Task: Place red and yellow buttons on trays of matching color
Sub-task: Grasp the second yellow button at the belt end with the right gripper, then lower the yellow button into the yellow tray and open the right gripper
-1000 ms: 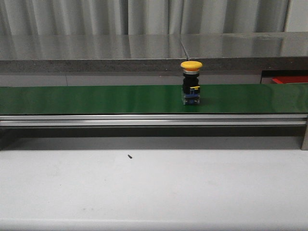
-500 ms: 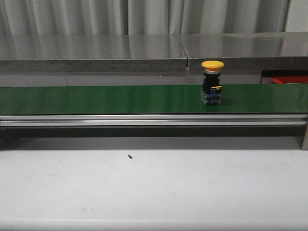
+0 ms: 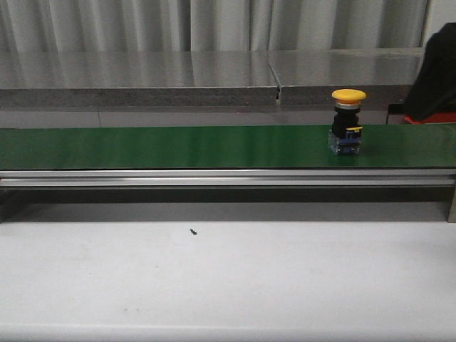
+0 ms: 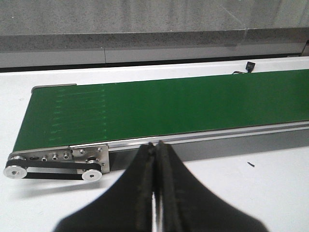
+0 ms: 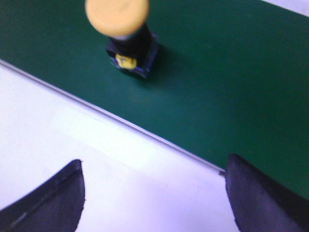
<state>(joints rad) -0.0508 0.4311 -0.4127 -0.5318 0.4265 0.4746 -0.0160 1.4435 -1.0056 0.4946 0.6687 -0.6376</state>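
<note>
A yellow button [image 3: 348, 120] with a black body and blue base stands upright on the green conveyor belt [image 3: 178, 146], toward its right end. In the right wrist view the yellow button [image 5: 126, 35] is ahead of my open right gripper [image 5: 153, 166], whose fingers hang over the white table short of the belt. A dark part of the right arm [image 3: 436, 71] shows at the front view's right edge. My left gripper [image 4: 157, 147] is shut with nothing in it, near the belt's left end [image 4: 58, 159]. A red tray [image 3: 431, 118] peeks out behind the right arm. No red button is in view.
A grey stone ledge [image 3: 142, 75] runs behind the belt. The belt's aluminium rail [image 3: 214, 177] stands between the white table [image 3: 228, 285] and the belt. A small dark speck [image 3: 192, 231] lies on the table.
The yellow button has travelled right along the belt, from about the middle to near the right end. The right arm has come into the front view at the right edge.
</note>
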